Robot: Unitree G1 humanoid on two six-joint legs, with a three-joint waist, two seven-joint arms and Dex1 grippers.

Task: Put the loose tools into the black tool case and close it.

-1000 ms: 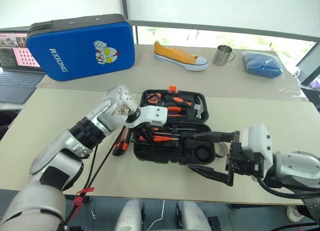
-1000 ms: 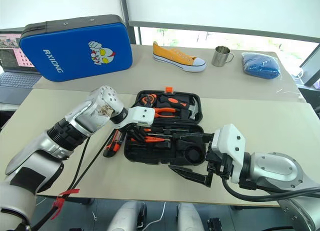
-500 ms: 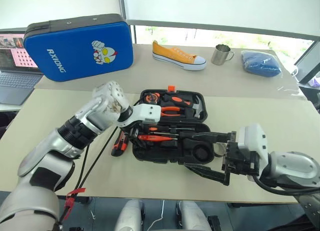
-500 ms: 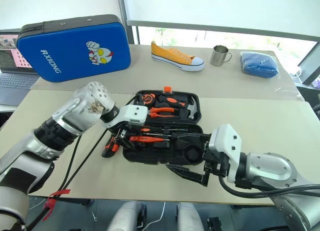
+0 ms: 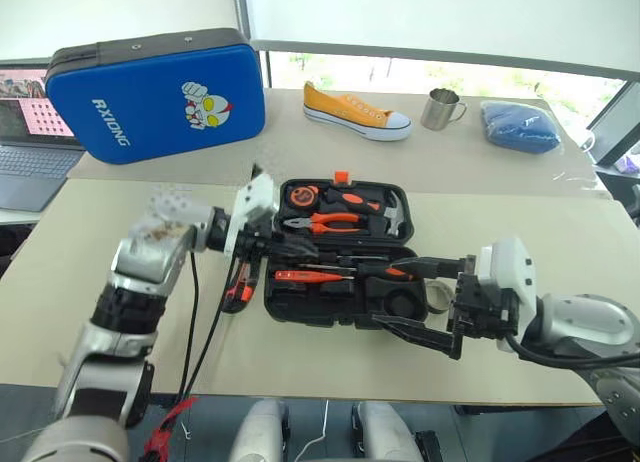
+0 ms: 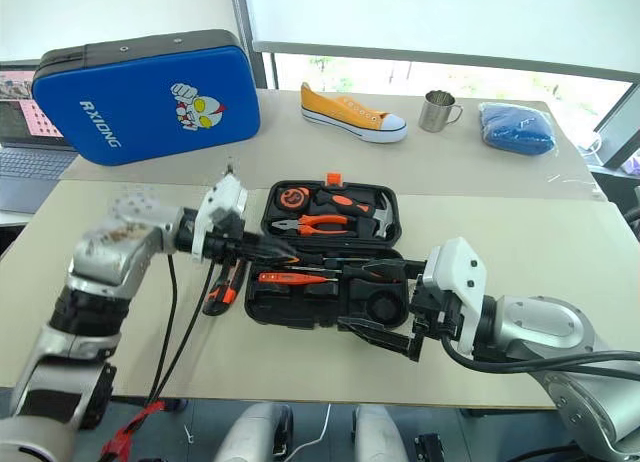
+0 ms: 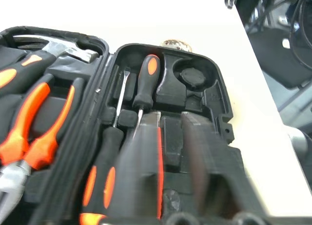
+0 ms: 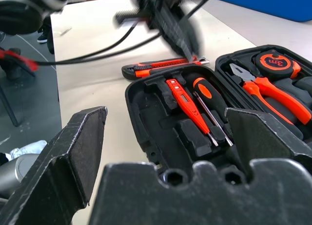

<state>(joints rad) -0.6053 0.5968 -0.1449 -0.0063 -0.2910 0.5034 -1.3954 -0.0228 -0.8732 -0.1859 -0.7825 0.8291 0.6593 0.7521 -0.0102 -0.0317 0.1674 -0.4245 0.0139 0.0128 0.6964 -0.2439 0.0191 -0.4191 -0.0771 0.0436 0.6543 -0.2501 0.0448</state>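
The black tool case (image 5: 345,317) lies open mid-table. Its front half holds the thin orange tester pen (image 5: 310,277) and two screwdrivers (image 7: 146,81) (image 7: 102,166). The utility knife (image 5: 240,287) lies on the table beside the case's left end. The tape roll (image 7: 171,44) sits on the table just beyond the case's right end. My left gripper (image 5: 300,248) is partly open and empty, hovering over the case's left part and pointing right. My right gripper (image 5: 395,295) stands wide open at the case's right front corner, holding nothing.
Pliers (image 5: 325,222), a hammer (image 5: 395,214) and a tape measure (image 5: 300,195) fill the case's back half. Farther back are a blue zip case (image 5: 160,97), an orange shoe (image 5: 358,112), a metal cup (image 5: 440,110) and blue cloth (image 5: 525,127). A laptop (image 5: 30,132) is at the far left.
My left gripper left the tester pen in its slot, lifted off the case and swung to point right, and is now partly open. Its forearm swung out leftward. The right arm kept still.
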